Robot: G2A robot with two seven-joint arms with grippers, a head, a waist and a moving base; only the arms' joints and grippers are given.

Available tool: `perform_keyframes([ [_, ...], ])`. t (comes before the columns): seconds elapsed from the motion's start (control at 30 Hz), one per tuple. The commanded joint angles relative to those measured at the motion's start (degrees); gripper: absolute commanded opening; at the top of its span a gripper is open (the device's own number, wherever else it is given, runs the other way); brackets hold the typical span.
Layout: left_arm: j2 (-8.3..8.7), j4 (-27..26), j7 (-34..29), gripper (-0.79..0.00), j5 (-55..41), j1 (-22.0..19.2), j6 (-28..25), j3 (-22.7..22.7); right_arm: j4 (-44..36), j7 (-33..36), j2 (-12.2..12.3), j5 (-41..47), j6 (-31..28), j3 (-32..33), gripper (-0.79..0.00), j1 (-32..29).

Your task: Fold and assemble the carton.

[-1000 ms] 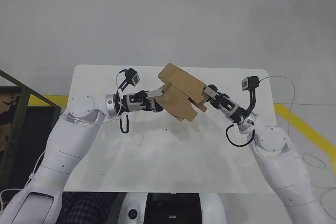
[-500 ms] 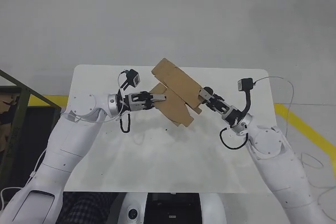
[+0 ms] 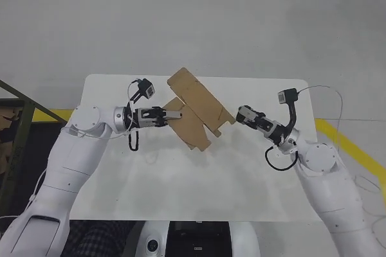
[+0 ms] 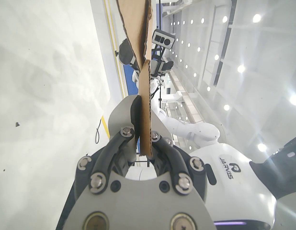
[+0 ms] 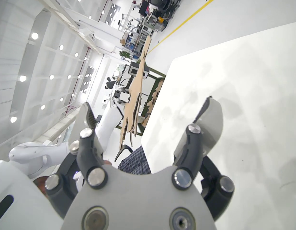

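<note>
White table [image 3: 180, 186] lies under the flattened carton [image 3: 194, 110], which is held over its far middle by the left gripper [image 3: 178, 115], clamped on one flap. The right gripper [image 3: 239, 112], over the table's far right, is spread and holds nothing. No panel is judged erected; all folding is left.

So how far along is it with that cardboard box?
Early days. Done: the carton is lifted off the table. In hand: the left gripper pinches one edge; the right gripper is open, apart from it. Left: it is still flat, so the folding looks mostly ahead.
</note>
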Motion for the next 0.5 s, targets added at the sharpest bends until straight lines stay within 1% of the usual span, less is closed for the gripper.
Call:
perform_keyframes([
  [0.0,0.06,0.74,-2.8,-0.785,0.35,-0.42,-1.3,0.31,1.37,4.95,0.15,2.63,-0.29,0.02,0.0,0.84],
  [0.13,0.07,1.23,-7.34,-0.785,1.28,-1.29,-3.57,1.59,4.63,14.23,0.36,7.58,-0.98,-0.45,0.0,3.1],
  [0.27,0.04,0.94,-11.37,-0.785,2.0,-2.08,-5.24,3.05,7.09,21.48,0.33,9.5,-1.01,-2.32,0.0,5.14],
  [0.47,-0.14,-0.04,-14.16,-0.785,3.8,-3.58,-5.7,5.49,8.42,26.92,-0.1,10.39,-0.92,-6.0,0.0,7.34],
])
